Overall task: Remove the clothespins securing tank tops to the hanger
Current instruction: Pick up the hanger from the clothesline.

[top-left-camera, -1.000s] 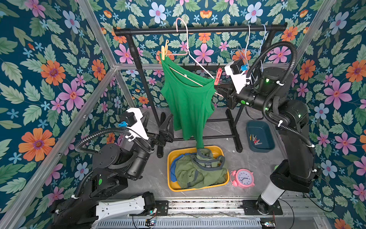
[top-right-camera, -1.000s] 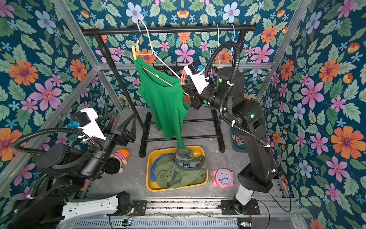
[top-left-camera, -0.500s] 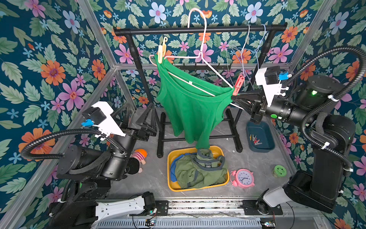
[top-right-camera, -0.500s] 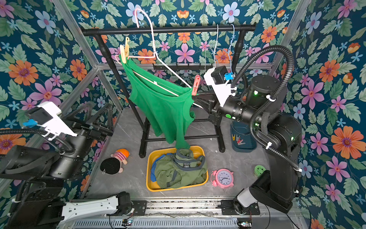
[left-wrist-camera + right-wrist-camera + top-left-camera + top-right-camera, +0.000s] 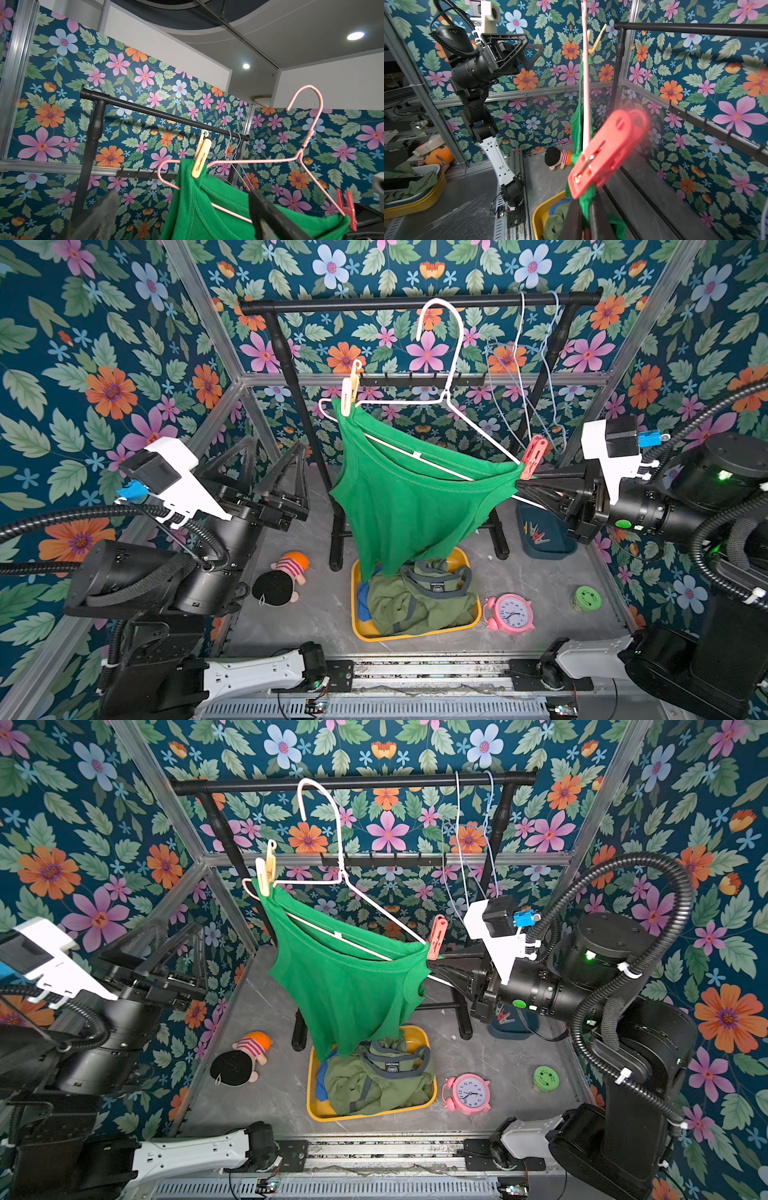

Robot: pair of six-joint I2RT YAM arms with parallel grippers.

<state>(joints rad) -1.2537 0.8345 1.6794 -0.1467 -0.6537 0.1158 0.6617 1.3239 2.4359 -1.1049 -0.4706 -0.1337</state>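
Right pincer (image 5: 524, 488) swings outward, clenched on the green top (image 5: 407, 506) under the red peg (image 5: 533, 456), hanger (image 5: 453, 364) in tow. Left pincer (image 5: 276, 443) lifts, gaping; the yellow peg (image 5: 348, 393) is also still on.

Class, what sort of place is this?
Probably a robot test cell dressed as a laundry corner: floral panels in a metal frame, a garment rack, a tank top pegged to a hanger.
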